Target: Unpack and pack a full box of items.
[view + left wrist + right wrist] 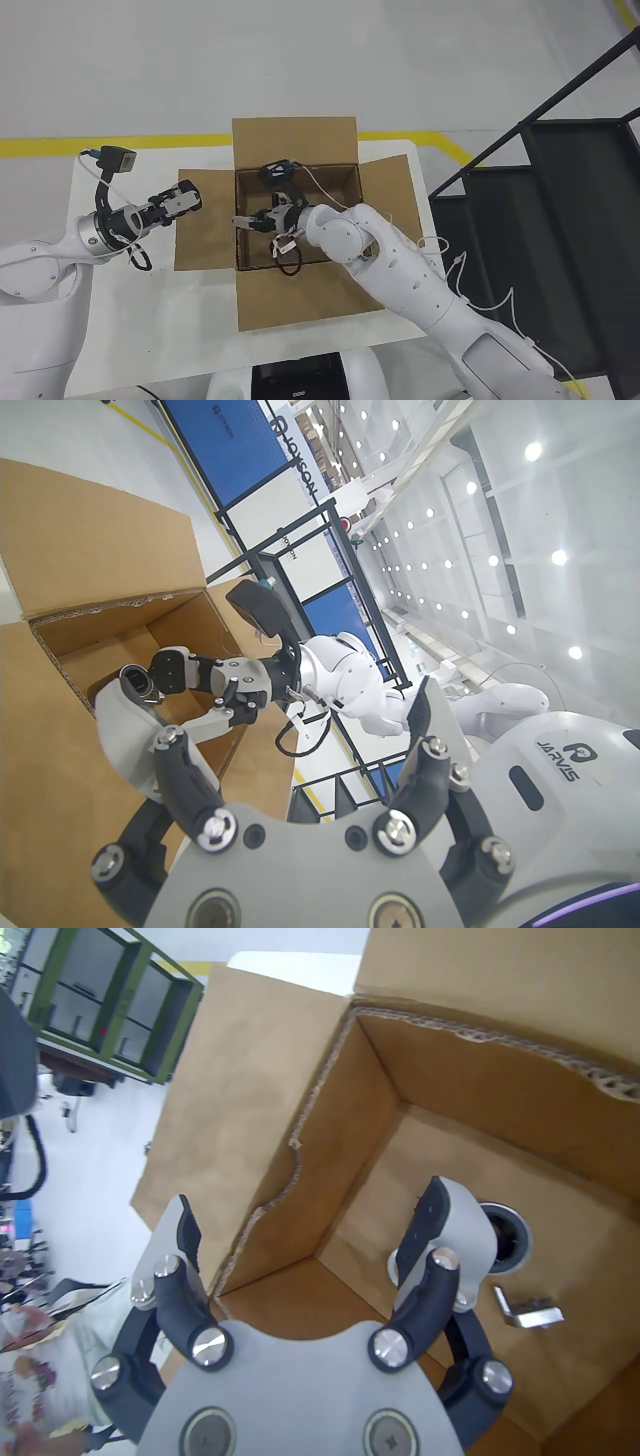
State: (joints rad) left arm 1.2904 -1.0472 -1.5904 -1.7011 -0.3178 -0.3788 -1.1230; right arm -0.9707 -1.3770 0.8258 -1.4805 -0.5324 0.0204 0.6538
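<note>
Cardboard box (295, 140): open, all four flaps folded out flat, standing on the white surface (120, 330).
Contents seen: a dark cylinder (507, 1238) with a bright metal rim and a small metal angle bracket (527, 1314), both on the box floor and just beside each other.
Cylinder attitude: it appears to stand on end with its open mouth up, so its long axis is judged roughly upright.
Right end effector (310, 1208): at the box's opening, about rim height and well above the floor, one finger reaching over the side rim. The fingers are spread wide and nothing is between them.
Key relation: the cylinder is outside the right end effector's span, below and beyond the outer face of one finger (467, 1228). Whether that finger touches it cannot be told. The gap between the fingers faces the box wall and corner, not the item.
Left end effector (185, 202): outside the box, over the side flap, well apart from both items. It is wide open and empty.
Nearer arm: the right, by a clear margin.
Assessment: to take the cylinder, the right end effector would need to shift sideways and down until the item stands between the fingers. The bracket lying close by could be nudged.
</note>
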